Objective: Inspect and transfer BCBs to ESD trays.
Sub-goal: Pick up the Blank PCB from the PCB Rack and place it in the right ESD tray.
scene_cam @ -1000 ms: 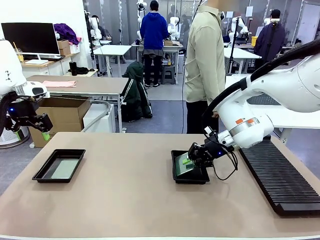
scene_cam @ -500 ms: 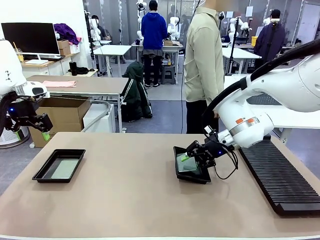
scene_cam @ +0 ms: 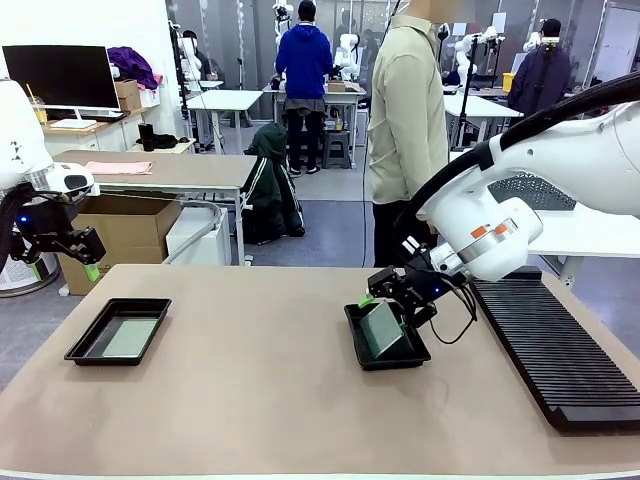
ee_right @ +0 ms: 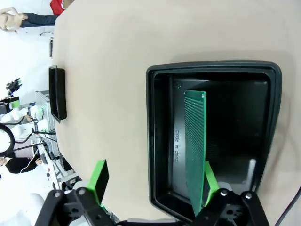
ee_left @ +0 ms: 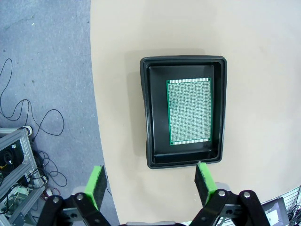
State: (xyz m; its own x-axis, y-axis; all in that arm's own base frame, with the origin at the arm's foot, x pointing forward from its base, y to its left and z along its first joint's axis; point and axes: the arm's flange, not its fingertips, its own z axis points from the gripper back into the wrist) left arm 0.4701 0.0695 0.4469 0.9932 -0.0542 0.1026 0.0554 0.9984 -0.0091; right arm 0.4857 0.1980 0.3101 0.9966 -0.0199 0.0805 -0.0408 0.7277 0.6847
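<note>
Green board (ee_right: 195, 150) leans tilted in the black tray (ee_right: 160, 141) at lower right, touching the open right end effector (ee_right: 153, 181); the tray's print reads "made in china".

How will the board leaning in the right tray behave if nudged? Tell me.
The board leans tilted in the tray, so a nudge would probably drop it flat. It looks thin and straight-edged, so likely stiff and light. The right gripper stands open, not holding it.

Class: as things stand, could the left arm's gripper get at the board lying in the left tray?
Probably yes: the left gripper hangs open near the left tray, and the board lies flat and uncovered, nothing between them.
</note>
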